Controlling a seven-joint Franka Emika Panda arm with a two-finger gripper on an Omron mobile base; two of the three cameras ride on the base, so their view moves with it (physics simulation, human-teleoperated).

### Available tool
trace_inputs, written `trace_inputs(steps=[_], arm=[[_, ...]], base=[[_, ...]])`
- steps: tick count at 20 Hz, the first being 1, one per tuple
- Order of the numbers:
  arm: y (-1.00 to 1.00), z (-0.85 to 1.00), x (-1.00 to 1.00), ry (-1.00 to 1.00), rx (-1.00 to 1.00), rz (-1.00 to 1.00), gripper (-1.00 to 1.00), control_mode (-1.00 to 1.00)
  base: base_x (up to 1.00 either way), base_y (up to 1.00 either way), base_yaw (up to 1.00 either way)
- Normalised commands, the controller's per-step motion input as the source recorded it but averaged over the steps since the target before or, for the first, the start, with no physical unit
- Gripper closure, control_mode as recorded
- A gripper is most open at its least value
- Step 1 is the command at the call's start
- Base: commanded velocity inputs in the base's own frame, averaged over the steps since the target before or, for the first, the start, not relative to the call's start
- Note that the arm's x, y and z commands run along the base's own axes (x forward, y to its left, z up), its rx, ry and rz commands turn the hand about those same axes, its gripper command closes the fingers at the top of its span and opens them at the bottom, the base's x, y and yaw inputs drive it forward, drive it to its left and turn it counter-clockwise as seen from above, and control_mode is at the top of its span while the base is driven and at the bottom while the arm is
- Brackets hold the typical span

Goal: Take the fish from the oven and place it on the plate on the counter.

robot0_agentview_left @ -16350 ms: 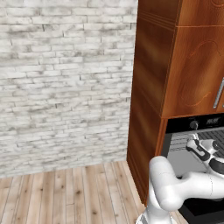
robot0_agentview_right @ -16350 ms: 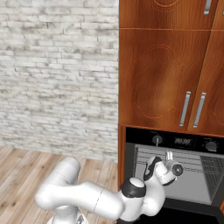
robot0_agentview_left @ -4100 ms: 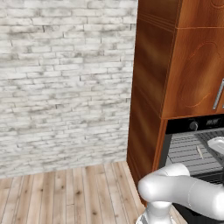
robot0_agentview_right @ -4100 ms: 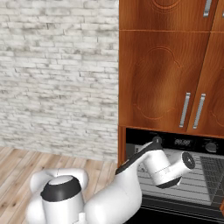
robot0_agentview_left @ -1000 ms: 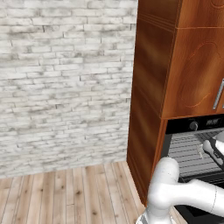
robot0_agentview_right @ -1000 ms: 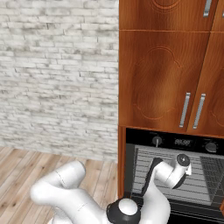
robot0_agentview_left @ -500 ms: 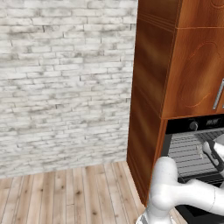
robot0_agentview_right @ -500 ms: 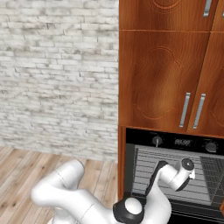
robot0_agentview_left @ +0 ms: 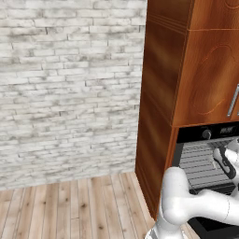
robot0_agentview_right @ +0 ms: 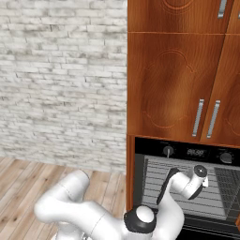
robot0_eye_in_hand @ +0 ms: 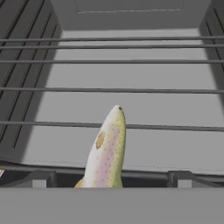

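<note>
The fish (robot0_eye_in_hand: 107, 148), pale silvery-yellow with pink speckles, lies on a wire rack (robot0_eye_in_hand: 131, 126) inside the grey oven (robot0_eye_in_hand: 131, 17), its head pointing toward the back wall. My gripper (robot0_eye_in_hand: 111, 178) is open, one dark fingertip (robot0_eye_in_hand: 41, 177) on each side of the fish's tail end, not closed on it. In the base views the hand (robot0_agentview_right: 198, 174) reaches through the oven's (robot0_agentview_right: 187, 154) open front; the same hand (robot0_agentview_left: 224, 159) sits at the oven (robot0_agentview_left: 200, 156) below the black control panel. The plate and the counter are out of view.
Reddish-brown cabinets (robot0_agentview_right: 173, 79) rise above and beside the oven. A white brick wall (robot0_agentview_left: 70, 88) and wood floor (robot0_agentview_left: 70, 210) lie to the left. More rack wires (robot0_eye_in_hand: 113, 61) cross above the fish, and the oven's ribbed side walls (robot0_eye_in_hand: 22, 65) close in on both sides.
Over the last second the hand has pushed a little further into the oven cavity, shifting left in the left base view. The jaws have stayed wide apart.
</note>
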Motion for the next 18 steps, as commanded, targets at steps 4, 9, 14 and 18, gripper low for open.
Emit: trace_inputs(steps=[4,9,14,18], arm=[[0.00,-0.04,0.01,0.00,0.00,0.00,-1.00,-1.00],[0.00,-0.21,0.00,0.00,0.00,0.00,-1.00,-1.00],[0.01,-0.28,0.00,0.00,0.00,0.00,-1.00,-1.00],[0.01,-0.34,0.00,0.00,0.00,0.00,-1.00,-1.00]], base=[[0.00,0.00,0.00],[0.00,0.00,0.00],[0.00,0.00,0.00],[0.00,0.00,0.00]])
